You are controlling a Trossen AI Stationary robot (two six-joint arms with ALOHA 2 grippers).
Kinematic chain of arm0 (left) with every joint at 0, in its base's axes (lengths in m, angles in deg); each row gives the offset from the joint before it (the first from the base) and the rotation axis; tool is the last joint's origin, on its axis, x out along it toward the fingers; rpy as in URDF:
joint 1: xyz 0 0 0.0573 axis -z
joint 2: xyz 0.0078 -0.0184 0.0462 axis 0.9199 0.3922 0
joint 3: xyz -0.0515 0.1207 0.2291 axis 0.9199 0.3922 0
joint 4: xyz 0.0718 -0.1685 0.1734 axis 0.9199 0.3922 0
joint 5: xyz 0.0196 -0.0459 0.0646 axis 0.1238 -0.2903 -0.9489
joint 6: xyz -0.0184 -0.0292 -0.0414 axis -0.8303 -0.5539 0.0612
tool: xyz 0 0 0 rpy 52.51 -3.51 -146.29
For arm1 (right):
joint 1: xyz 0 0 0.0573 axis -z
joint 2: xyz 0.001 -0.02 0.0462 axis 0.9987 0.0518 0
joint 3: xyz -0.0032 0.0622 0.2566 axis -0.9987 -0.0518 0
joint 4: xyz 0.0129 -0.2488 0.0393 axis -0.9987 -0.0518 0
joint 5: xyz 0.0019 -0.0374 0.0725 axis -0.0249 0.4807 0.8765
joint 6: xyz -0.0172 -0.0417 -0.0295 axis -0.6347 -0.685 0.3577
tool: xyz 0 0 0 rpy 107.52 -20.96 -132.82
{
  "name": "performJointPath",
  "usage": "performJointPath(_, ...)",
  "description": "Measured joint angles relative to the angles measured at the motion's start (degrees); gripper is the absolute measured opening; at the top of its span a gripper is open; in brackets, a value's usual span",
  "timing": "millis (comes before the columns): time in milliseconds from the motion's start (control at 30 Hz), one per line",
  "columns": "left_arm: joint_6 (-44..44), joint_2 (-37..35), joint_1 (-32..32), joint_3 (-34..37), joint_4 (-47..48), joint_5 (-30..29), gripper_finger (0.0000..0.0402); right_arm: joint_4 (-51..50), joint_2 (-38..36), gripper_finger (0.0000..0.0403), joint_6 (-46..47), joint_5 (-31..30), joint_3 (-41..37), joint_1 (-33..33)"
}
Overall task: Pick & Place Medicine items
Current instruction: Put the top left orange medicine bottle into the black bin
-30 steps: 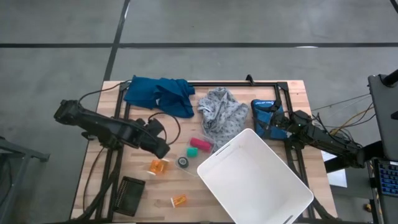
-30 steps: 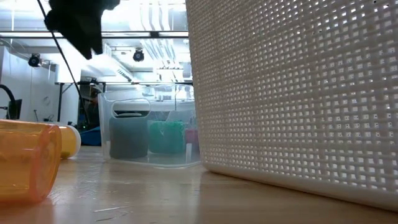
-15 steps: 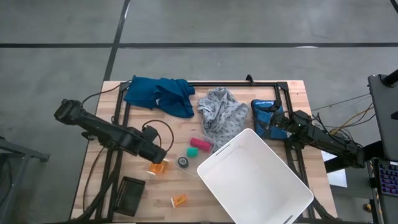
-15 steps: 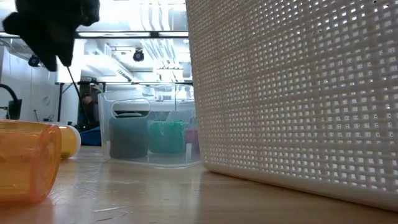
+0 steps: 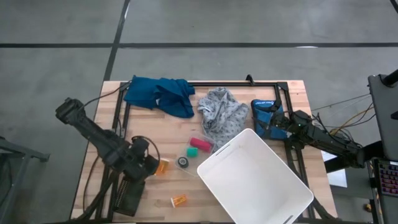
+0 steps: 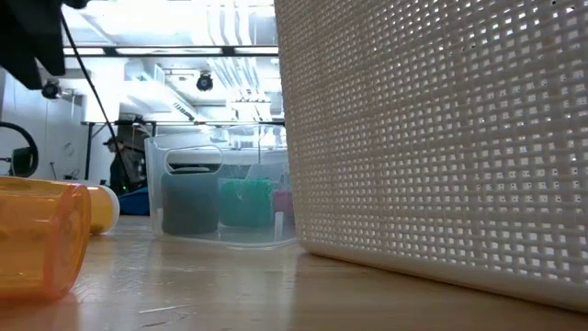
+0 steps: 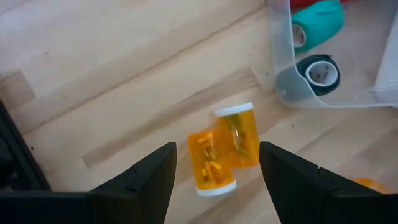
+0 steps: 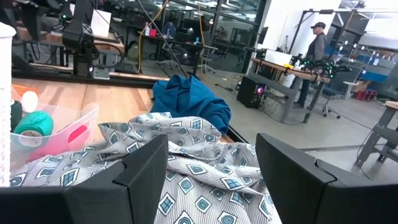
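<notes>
A: High view: where is the left tool (image 5: 149,167)?
B: Near the bench's left edge, beside two pill bottles (image 5: 161,166); a third bottle (image 5: 178,200) lies at the front edge.

A: Left wrist view?
B: Fingers (image 7: 146,180) apart, empty, straddling both bottles (image 7: 222,148); centre on one before closing. The right tool (image 8: 208,180) waits, open, facing the grey cloth (image 8: 186,168).

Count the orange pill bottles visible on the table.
3: two pill bottles lie side by side beneath the left gripper; a third bottle lies near the table's front edge.
</notes>
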Motion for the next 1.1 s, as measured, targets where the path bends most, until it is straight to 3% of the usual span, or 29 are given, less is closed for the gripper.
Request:
performJointPath(367, -5.0, 0.3, 1.1, 2.1, -5.3, 4.2, 0.0236, 0.0, 0.0, 0.024, 0.1, 0.0, 0.0, 0.0)
performJointPath(633, -9.2, 0.5, 0.8, 9.9, -15.0, 13.4, 0.0234, 0.0, 0.0, 0.024, 0.1, 0.0, 0.0, 0.0)
performJointPath(1100, -6.4, 0.5, -1.9, 17.2, -25.3, 17.0, 0.0234, 0.0, 0.0, 0.024, 0.1, 0.0, 0.0, 0.0)
